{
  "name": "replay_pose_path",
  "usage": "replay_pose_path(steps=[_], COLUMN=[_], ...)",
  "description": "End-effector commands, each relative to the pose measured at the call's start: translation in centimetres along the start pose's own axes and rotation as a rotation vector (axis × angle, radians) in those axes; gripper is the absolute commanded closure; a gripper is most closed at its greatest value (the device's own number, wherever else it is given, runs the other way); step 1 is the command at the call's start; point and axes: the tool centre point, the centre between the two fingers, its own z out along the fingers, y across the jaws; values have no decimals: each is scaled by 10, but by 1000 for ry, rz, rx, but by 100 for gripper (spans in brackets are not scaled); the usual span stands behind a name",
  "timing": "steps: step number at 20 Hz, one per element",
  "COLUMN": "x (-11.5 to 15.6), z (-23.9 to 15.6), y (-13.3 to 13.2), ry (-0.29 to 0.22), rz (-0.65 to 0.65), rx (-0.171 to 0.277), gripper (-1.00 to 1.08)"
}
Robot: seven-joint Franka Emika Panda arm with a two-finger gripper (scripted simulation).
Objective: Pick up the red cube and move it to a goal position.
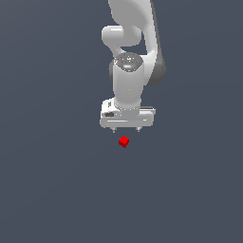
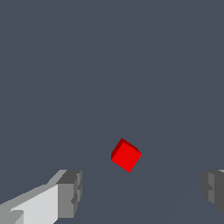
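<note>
The red cube [image 1: 124, 141] is small and lies on the flat grey floor, just below the white gripper [image 1: 126, 129] in the exterior view. In the wrist view the red cube [image 2: 126, 155] lies beyond the gripper [image 2: 142, 189], between the lines of its two grey fingertips [image 2: 70, 192], turned at an angle. The jaws stand wide apart and hold nothing. The gripper hangs above the cube and does not touch it.
The white arm [image 1: 135, 47] rises from the gripper toward the top of the exterior view. The grey floor [image 1: 47, 180] spreads on all sides with nothing else on it.
</note>
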Motion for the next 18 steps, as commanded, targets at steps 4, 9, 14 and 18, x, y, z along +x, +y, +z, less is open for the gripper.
replay_pose_path(steps=[4, 9, 14, 18], x=[0, -3, -7, -13], z=[2, 12, 32, 56], y=[0, 1, 3, 5], ry=[0, -2, -6, -10], rz=[6, 46, 123, 212], rx=[0, -1, -4, -7], gripper=[-92, -92, -92, -92])
